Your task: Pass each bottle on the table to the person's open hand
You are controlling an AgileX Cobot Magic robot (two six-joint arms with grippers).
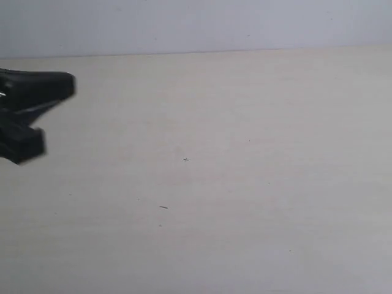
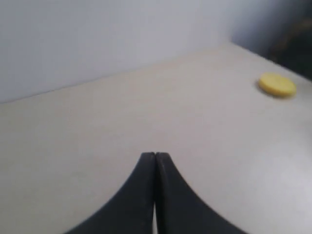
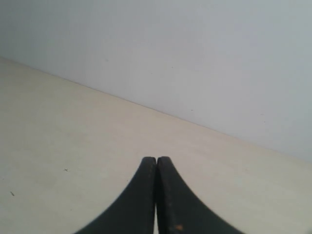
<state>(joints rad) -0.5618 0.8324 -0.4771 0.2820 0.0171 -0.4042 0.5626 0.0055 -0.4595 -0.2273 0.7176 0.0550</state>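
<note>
No bottles and no person's hand show in any view. The table (image 1: 233,122) is a pale beige wood-grain surface with a few tiny dark specks. My left gripper (image 1: 66,87) enters the exterior view at the left edge as a black blurred shape above the table. In the left wrist view my left gripper (image 2: 155,154) is shut, its fingers pressed together with nothing between them, over bare table (image 2: 97,122). In the right wrist view my right gripper (image 3: 156,158) is likewise shut and empty over bare table (image 3: 73,136). The right arm is outside the exterior view.
A flat yellow disc (image 2: 277,84) lies on the table near its far corner in the left wrist view, with a dark area beyond the edge. A pale grey wall (image 1: 196,24) runs along the back edge of the table.
</note>
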